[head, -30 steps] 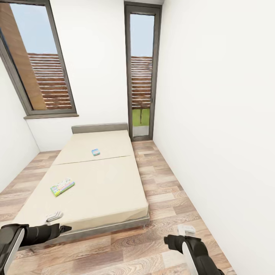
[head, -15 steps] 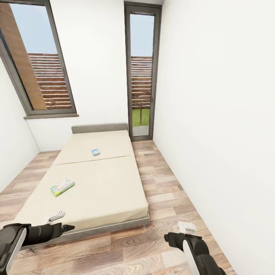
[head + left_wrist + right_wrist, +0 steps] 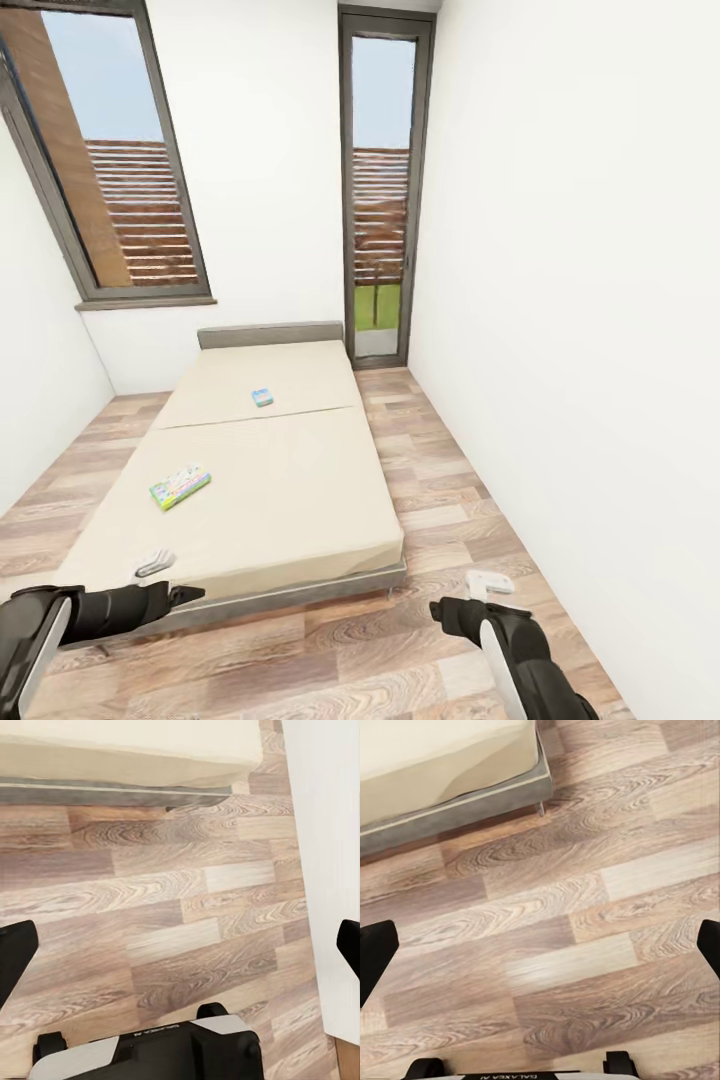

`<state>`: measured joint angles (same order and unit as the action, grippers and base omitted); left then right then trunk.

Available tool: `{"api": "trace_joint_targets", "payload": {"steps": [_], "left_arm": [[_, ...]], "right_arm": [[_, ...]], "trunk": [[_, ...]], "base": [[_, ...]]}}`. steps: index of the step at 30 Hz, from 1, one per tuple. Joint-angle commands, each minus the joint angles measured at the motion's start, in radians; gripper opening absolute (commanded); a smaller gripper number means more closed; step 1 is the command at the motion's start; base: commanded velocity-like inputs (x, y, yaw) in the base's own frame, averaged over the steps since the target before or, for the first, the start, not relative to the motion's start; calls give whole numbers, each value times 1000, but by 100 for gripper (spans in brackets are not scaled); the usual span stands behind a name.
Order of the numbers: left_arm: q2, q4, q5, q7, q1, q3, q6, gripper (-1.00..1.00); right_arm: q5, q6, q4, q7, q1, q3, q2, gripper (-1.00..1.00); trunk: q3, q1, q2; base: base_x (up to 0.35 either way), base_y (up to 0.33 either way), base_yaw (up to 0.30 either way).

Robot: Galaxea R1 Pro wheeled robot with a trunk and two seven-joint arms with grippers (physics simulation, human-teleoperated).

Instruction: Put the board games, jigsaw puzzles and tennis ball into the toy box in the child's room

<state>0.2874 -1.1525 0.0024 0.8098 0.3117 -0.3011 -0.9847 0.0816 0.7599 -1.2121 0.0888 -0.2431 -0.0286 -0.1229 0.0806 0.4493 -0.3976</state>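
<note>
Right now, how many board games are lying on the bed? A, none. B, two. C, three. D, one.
B: the head view shows two board games on the bed, a larger one nearer the foot on the robot's left side and a smaller-looking one farther up toward the headboard.

Beige bed (image 3: 280,480) with grey frame, one blue and one green-yellow multicoloured board game, brown wood-grain floor (image 3: 440,500), white walls (image 3: 580,300)

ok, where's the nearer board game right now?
Head view: the nearer board game lies flat on the bed, near its left edge and closer to the foot than the smaller-looking one.
</note>
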Motion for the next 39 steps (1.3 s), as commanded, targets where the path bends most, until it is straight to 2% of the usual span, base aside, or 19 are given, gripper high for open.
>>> {"api": "trace_joint_targets", "payload": {"steps": [1,20,30,39], "left_arm": [[0,0,-1,4,1,-2,-7,100],[2,2,-4,5,1,-4,-6,100],[4,2,-2,5,1,-4,-5,100],[4,2,-1,5,1,-4,-5,100]], "right_arm": [[9,4,-1,8,0,0,-1,100],[10,1,1,8,0,1,-3,100],[34,1,-3,8,1,1,-3,100],[38,0,-3,8,1,1,-3,100]], "trunk": [[2,1,-2],[2,1,-2],[2,1,-2],[2,1,-2]], "base": [[-14,274,209],[0,280,267],[130,242,40],[128,59,1]]}}
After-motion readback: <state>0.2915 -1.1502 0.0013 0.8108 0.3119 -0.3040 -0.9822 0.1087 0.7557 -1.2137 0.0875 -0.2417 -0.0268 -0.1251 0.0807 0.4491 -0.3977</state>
